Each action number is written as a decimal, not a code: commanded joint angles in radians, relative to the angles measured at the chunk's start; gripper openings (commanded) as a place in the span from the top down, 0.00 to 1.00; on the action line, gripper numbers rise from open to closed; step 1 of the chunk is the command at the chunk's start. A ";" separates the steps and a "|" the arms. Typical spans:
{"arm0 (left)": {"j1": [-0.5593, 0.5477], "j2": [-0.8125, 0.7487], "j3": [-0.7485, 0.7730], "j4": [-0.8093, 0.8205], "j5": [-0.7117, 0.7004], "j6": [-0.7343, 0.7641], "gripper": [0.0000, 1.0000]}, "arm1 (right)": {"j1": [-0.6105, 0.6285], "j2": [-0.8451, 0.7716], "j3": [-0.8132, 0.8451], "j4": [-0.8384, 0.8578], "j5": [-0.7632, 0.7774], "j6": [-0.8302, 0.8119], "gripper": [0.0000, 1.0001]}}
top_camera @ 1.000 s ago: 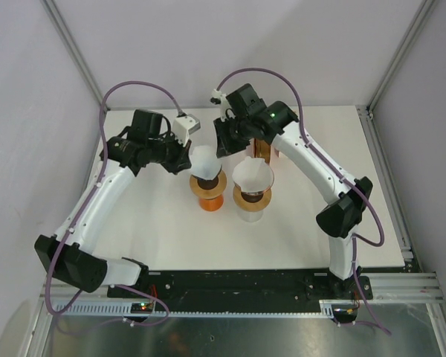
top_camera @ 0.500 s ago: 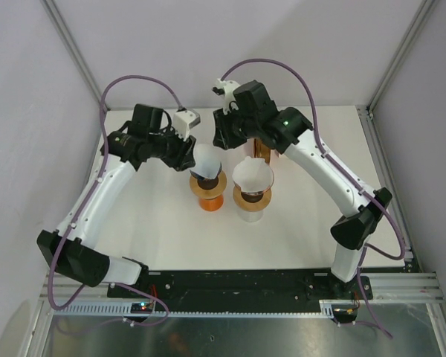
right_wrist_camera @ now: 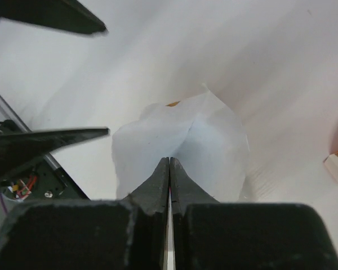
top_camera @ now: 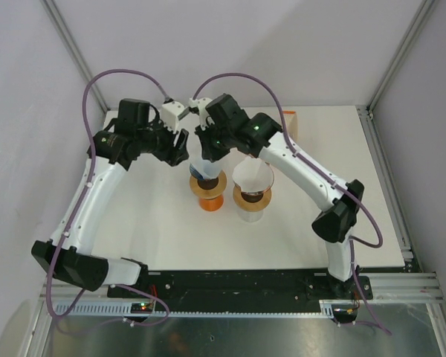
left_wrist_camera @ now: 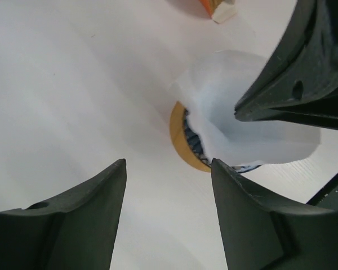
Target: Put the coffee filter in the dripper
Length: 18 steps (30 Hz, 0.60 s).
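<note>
Creased white filter [right_wrist_camera: 214, 146] in orange dripper [left_wrist_camera: 179, 135]

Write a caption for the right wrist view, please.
Shut right fingers aim into the white coffee filter; open left fingers stand beside it.

This is looking like a robotics lab test cell, not a kitchen: plain white panels [top_camera: 230, 44] are closing in a bare white table [top_camera: 149, 230], and aluminium frame posts [top_camera: 70, 48] are rising at 11 and 1 o'clock. At 6 o'clock a black mounting rail [top_camera: 238, 282] is carrying the left arm [top_camera: 97, 201] and right arm [top_camera: 312, 171], with purple cables [top_camera: 126, 73] looping overhead and a small circuit board [top_camera: 140, 306] showing a light beside a slotted cable duct [top_camera: 230, 314]. Near the table's centre an orange dripper [top_camera: 208, 199] and a second dripper [top_camera: 251, 202] are standing.
</note>
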 commanded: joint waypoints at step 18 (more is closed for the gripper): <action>0.176 -0.089 -0.072 0.052 -0.018 0.013 0.31 | 0.112 0.268 0.224 -0.248 0.248 -0.085 1.00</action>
